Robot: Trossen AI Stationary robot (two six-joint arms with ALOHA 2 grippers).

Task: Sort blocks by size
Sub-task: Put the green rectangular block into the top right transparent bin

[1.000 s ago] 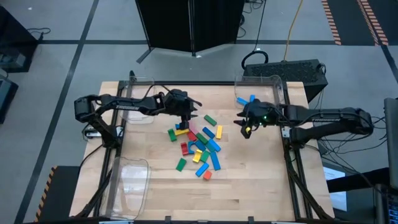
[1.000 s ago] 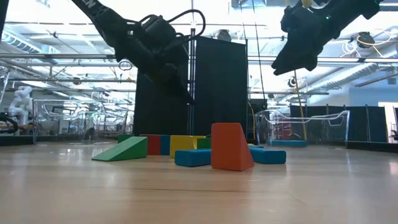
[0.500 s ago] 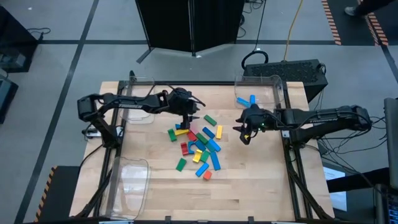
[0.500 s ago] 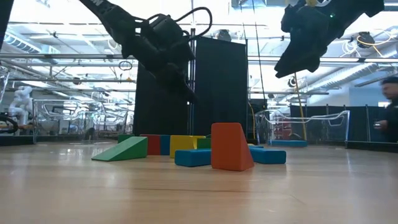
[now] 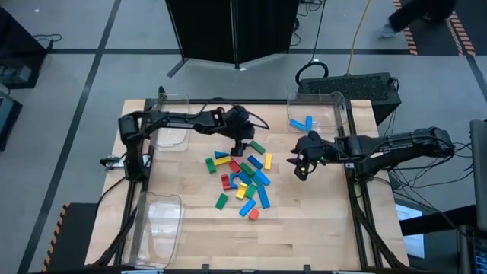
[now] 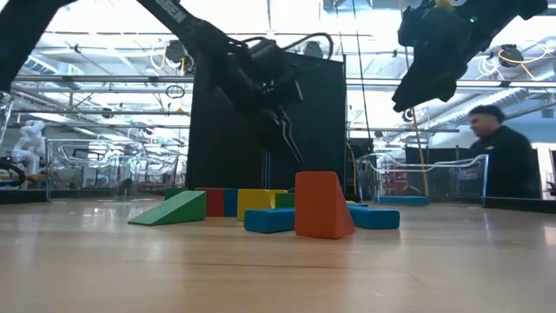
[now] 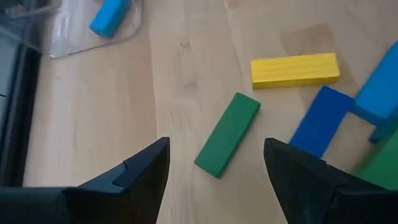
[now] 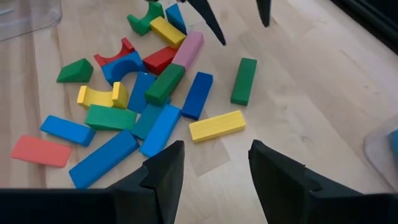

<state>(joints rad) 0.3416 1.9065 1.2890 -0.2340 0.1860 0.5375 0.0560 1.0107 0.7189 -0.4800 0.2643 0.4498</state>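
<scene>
Both arms hover with jaws spread and empty above the desk (image 5: 304, 228).
The left gripper (image 5: 240, 144) hangs over a green bar (image 7: 227, 134) at the far edge of the blocks (image 5: 240, 179) heaped mid-desk; the right gripper (image 5: 300, 164) waits beside the heap, near a clear bin (image 5: 342, 114) holding two blue blocks (image 5: 301, 122).

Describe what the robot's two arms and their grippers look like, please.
Both arms are slim, dark, jointed links with black cables looping along them. The left gripper ends in two thin, tapering black fingers. The right gripper has the same dark two-finger build, with small green and yellow lights on its wrist. In the wrist views the fingers look like flat, angular black plates.
</scene>
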